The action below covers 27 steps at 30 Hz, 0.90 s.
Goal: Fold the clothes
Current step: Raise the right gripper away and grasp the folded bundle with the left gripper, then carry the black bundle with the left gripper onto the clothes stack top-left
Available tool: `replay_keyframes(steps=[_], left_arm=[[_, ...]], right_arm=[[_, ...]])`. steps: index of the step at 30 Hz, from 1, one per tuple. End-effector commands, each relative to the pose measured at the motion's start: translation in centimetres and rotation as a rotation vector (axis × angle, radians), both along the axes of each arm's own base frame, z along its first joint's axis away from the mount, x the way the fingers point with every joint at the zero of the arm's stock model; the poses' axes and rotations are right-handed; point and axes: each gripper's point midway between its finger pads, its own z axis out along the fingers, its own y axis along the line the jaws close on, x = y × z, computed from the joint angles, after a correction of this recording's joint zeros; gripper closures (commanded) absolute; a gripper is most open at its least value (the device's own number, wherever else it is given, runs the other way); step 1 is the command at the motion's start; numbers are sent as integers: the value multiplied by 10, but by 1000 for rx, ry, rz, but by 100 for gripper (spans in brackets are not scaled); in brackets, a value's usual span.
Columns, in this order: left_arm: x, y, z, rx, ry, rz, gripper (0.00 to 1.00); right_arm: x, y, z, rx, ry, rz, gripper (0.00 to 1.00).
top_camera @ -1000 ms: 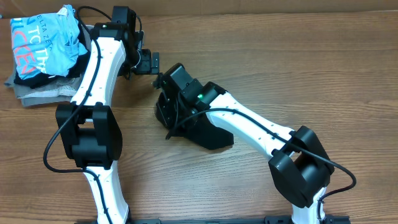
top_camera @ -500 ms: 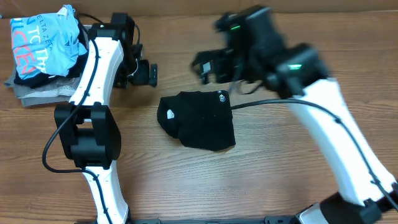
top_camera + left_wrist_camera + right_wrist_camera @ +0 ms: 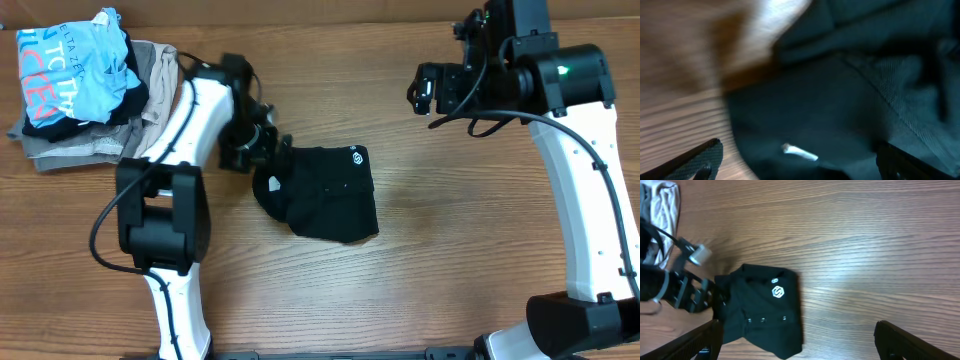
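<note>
The clothes (image 3: 325,195) are one black garment lying in a compact folded bundle mid-table, with a small white logo (image 3: 354,154) at its far right corner and a white tag (image 3: 273,184) near its left edge. My left gripper (image 3: 278,156) is open at the bundle's far left corner. In the left wrist view, blurred black cloth (image 3: 840,100) and the tag (image 3: 799,151) lie between its spread fingers. My right gripper (image 3: 430,90) hangs open and empty, high at the back right. Its wrist view looks down on the garment (image 3: 762,312).
A pile of other clothing sits at the back left corner: a light blue shirt (image 3: 75,65) with red and white lettering on grey and beige folded garments (image 3: 70,150). Bare wood tabletop (image 3: 470,230) lies right of the black bundle.
My right gripper opened, let go of the black garment, and swung up to the back right. My left arm came from the back down to the garment's far left corner.
</note>
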Motion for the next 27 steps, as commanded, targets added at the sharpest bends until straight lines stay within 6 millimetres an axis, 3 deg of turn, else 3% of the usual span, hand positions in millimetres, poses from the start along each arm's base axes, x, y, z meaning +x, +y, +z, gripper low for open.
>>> replay_keyframes(steps=[1, 12, 14, 16, 17, 18, 23, 27], left_arm=[[-13, -18, -10, -27, 23, -6, 0], [-28, -75, -47, -52, -71, -151, 0], [-33, -83, -55, -56, -84, -176, 15], [-32, -87, -57, -60, -98, -183, 56], [-30, -88, -57, -63, -107, -183, 90], [-27, -88, -56, -66, -116, -183, 96], [-2, -83, -39, -87, -169, -145, 96], [28, -73, 4, -118, -202, -92, 96]], right_arm=[[1, -10, -2, -24, -7, 7, 0], [1, -18, -3, -31, -2, -1, 0], [1, -18, -3, -31, -2, -1, 0], [1, -17, -3, -31, -2, 0, 0], [1, -17, -3, -31, -2, 0, 0], [1, -18, -3, -31, -2, -1, 0], [1, -18, -3, -32, -3, -1, 0], [1, -19, -3, -41, -4, -6, 0]])
